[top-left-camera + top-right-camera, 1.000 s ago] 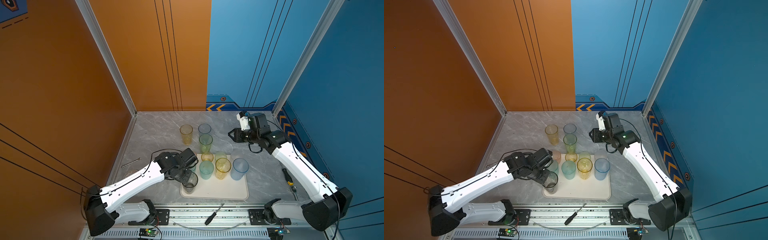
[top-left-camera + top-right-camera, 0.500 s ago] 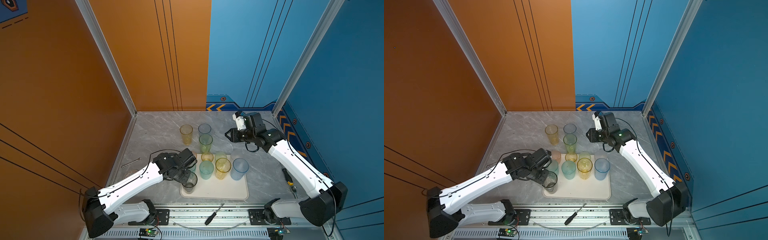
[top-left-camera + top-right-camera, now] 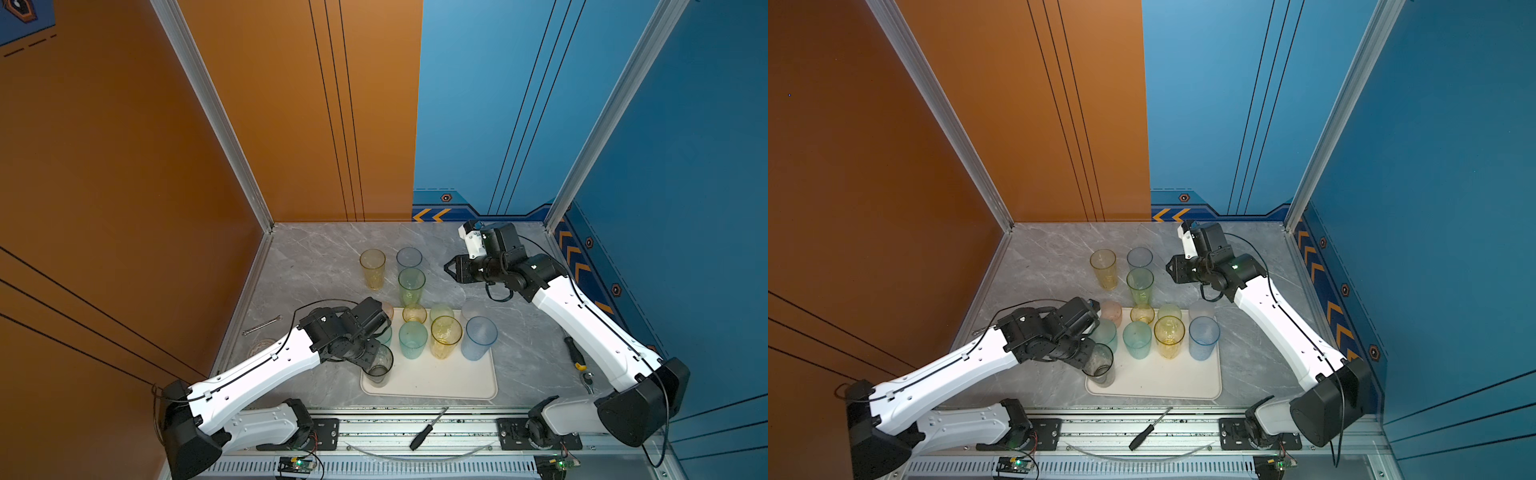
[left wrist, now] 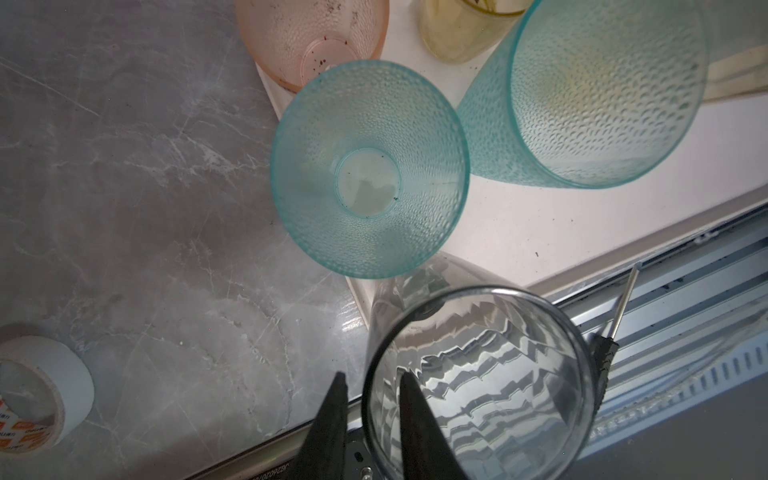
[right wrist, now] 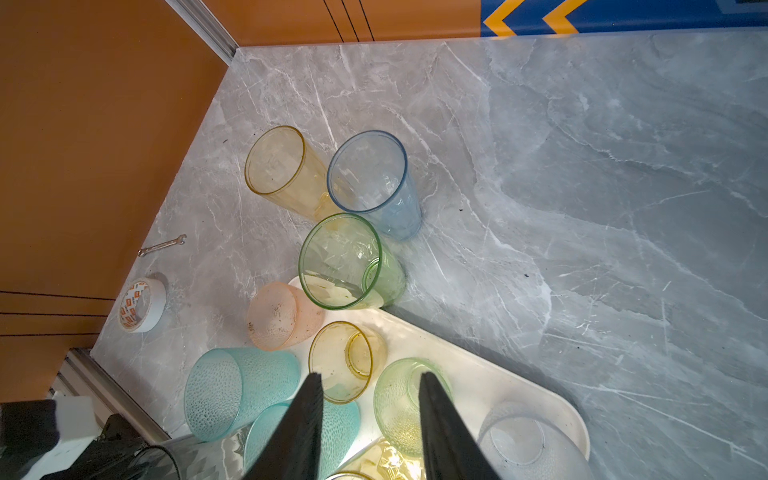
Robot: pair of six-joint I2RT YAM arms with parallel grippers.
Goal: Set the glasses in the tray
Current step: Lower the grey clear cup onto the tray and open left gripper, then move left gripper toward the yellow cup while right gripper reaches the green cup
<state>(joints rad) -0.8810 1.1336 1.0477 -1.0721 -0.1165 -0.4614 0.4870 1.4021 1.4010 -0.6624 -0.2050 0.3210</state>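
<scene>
In both top views the tray (image 3: 436, 380) lies on the marble table (image 3: 324, 257) by the front rail, with a teal glass (image 3: 412, 340), a yellow glass (image 3: 446, 338) and a blue glass (image 3: 480, 340) in a row inside it and shorter ones behind. The grey glass (image 3: 380, 365) stands upright in the tray's near left corner, with the left gripper (image 3: 371, 356) at its rim. Beyond the tray, a far yellow glass (image 3: 372, 270), a far blue glass (image 3: 409, 258) and a green glass (image 3: 411, 286) stand on the bare table. The right gripper (image 3: 448, 269) hangs near them without touching. In the left wrist view one of the left gripper's fingers (image 4: 332, 424) is outside the grey glass's wall and the other inside. The jaws are slightly apart, with a slit showing at the rim, so they are not clamped. A short teal glass (image 4: 370, 170) stands just beside it. A pink glass (image 4: 311, 37) sits at the tray's corner; whether it is in or just off the tray I cannot tell. A tape roll (image 4: 41, 395) lies on the table and a screwdriver (image 4: 615, 332) on the rail. In the right wrist view the right gripper's fingers (image 5: 307, 424) stand well apart with nothing between them, above the tray's glasses. The green glass is just beside the tray's far edge, and a wrench (image 5: 162, 245) lies near the orange wall.
</scene>
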